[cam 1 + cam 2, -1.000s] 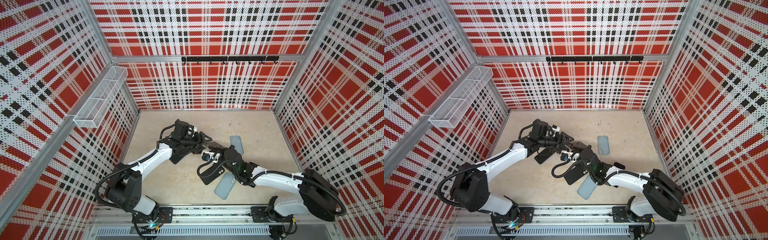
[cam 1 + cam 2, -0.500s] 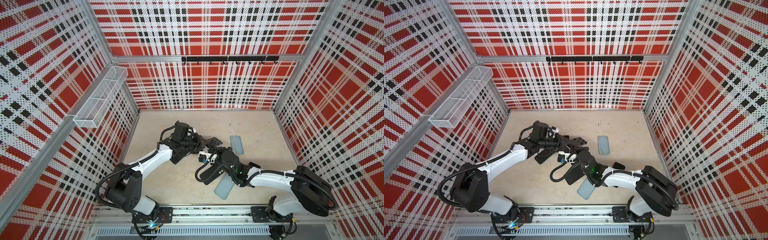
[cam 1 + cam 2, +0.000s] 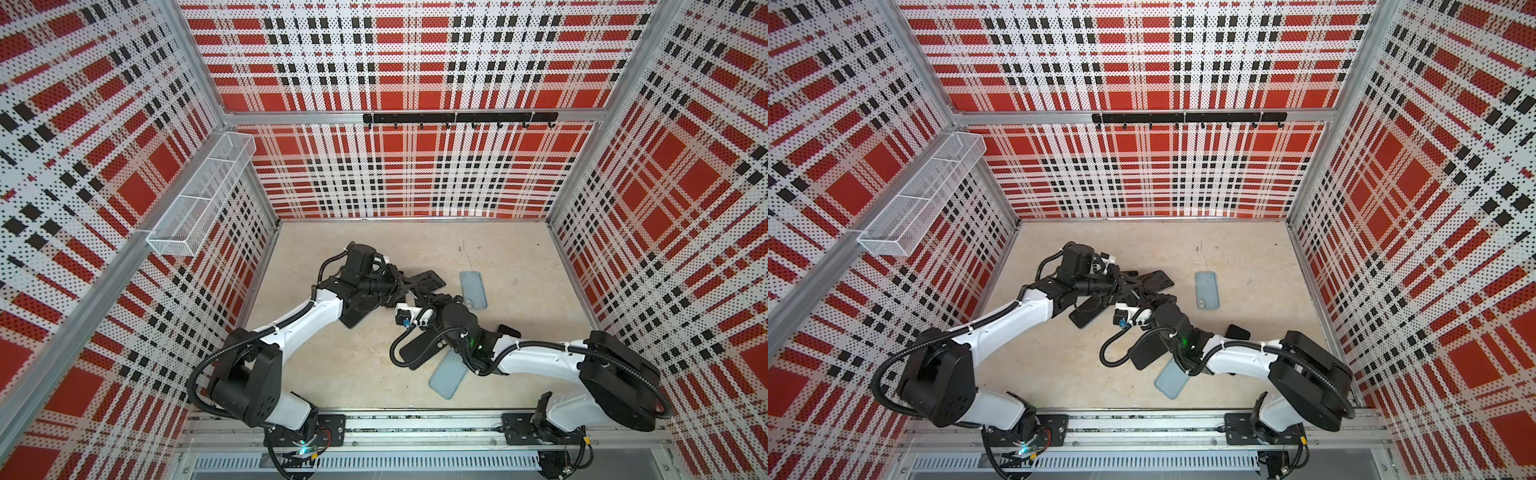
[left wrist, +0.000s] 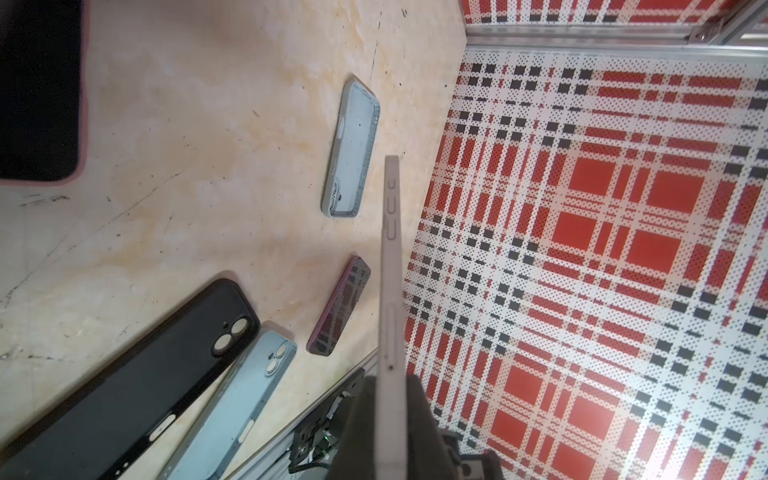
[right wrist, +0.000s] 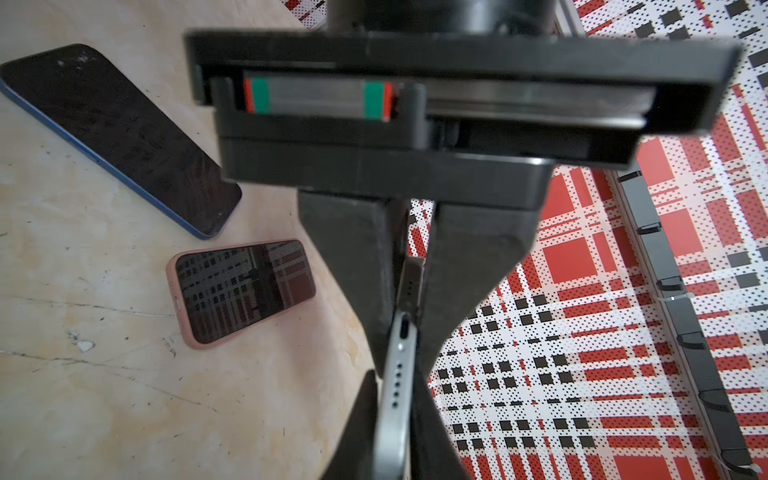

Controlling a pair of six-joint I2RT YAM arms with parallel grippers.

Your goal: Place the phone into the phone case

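The left gripper has just clamped the slim silver phone alongside the right gripper, whose grip I cannot tell: a handover, casing next.

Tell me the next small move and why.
Probably open the right tool and ease it back: both tools clamp one phone near the same end, so the left tool can carry it alone toward the empty case lying flat.
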